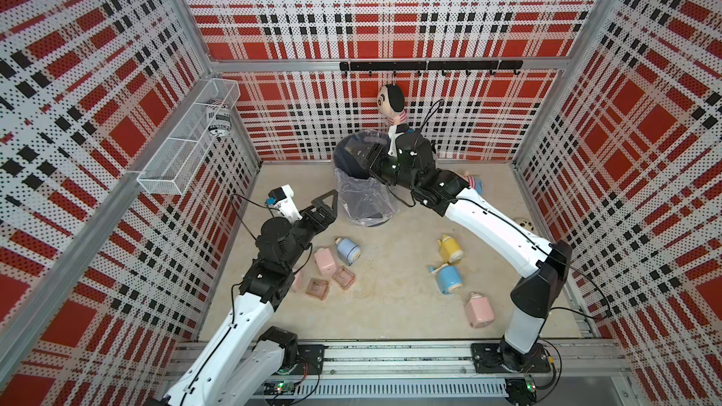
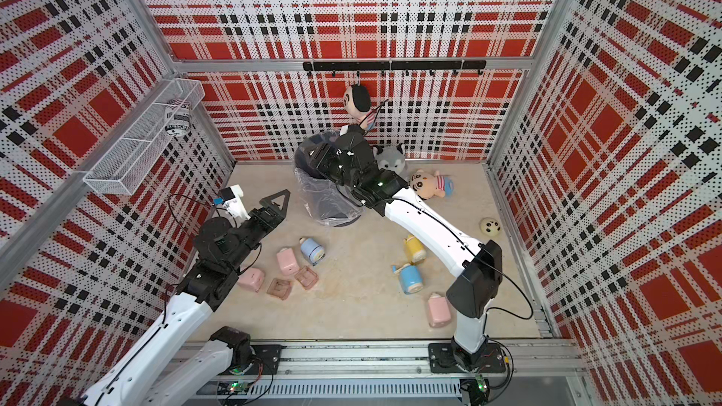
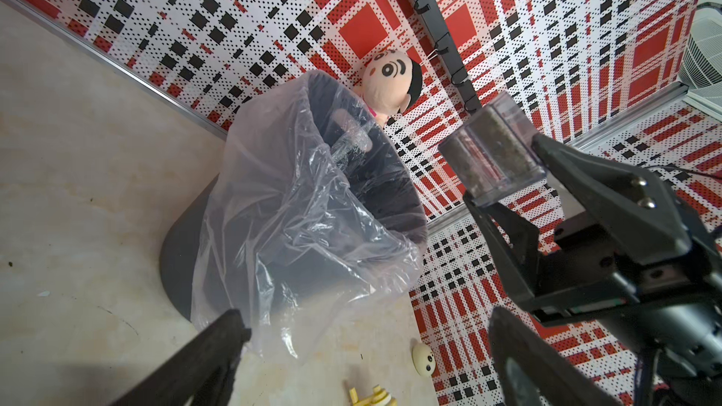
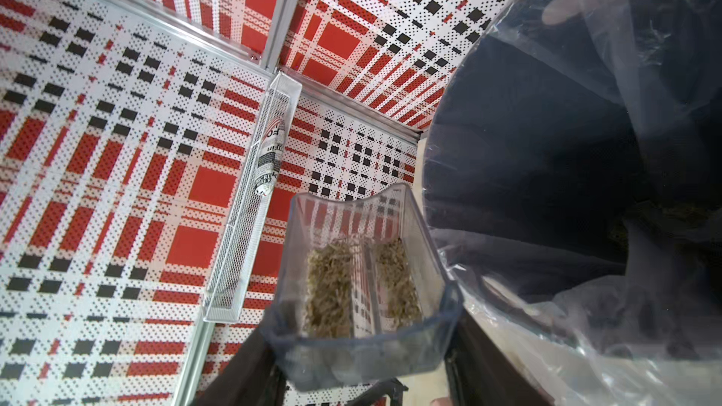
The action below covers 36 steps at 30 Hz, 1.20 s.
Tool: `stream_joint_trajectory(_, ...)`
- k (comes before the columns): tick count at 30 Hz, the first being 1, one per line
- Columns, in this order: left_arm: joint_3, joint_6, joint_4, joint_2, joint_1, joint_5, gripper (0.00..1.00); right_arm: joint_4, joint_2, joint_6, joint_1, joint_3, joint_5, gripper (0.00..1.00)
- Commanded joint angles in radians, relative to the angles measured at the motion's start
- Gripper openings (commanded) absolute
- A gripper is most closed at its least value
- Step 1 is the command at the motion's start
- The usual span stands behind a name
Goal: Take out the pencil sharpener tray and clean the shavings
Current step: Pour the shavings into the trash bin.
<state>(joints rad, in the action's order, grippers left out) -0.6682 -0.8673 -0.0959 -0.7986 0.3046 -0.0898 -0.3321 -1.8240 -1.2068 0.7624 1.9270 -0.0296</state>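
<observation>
One lined bin point(image 1: 361, 197) stands near the table's point(image 1: 390, 306) far edge. The right gripper point(image 4: 363, 365) is clamped on one clear tray point(image 4: 363, 228) by the bin's rim, while the left gripper point(image 3: 363, 330) gapes wide and empty nearby. Six pencil sharpeners point(image 2: 287, 261) (three pink, two blue, one yellow) and two loose pink trays point(image 2: 279, 289) litter mid-table. The right wrist view shows shavings point(image 4: 328, 290) in two strips. A top view alone shows one grey plush point(image 2: 388, 160).
</observation>
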Motion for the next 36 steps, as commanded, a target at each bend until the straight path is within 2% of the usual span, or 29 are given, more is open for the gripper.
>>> stream_joint_trajectory(1,-0.002,0.002,-0.003,0.049,0.004,0.019,0.98,-0.077,-0.039,-0.209,-0.024,0.044,-0.003,0.44)
stream_joint_trajectory(9,-0.011,-0.004,0.031,0.076,0.004,0.052,0.98,-0.192,-0.082,-0.485,-0.038,0.116,0.042,0.45)
stream_joint_trajectory(13,-0.008,-0.008,0.045,0.081,0.004,0.058,0.98,-0.203,-0.077,-0.634,-0.038,0.115,0.063,0.45)
stream_joint_trajectory(19,-0.014,-0.018,0.053,0.087,0.004,0.067,0.98,-0.202,-0.078,-0.788,-0.038,0.131,0.1,0.45)
stream_joint_trajectory(25,-0.011,-0.051,0.03,0.079,0.005,0.066,0.98,-0.132,-0.11,-0.886,-0.041,0.163,0.099,0.46)
stream_joint_trajectory(31,-0.007,-0.052,0.033,0.082,0.007,0.066,0.98,-0.097,-0.13,-0.892,-0.041,0.187,0.079,0.46)
stream_joint_trajectory(36,-0.001,-0.015,0.039,0.068,0.008,0.057,0.98,-0.05,-0.103,-0.904,-0.04,0.096,0.065,0.46)
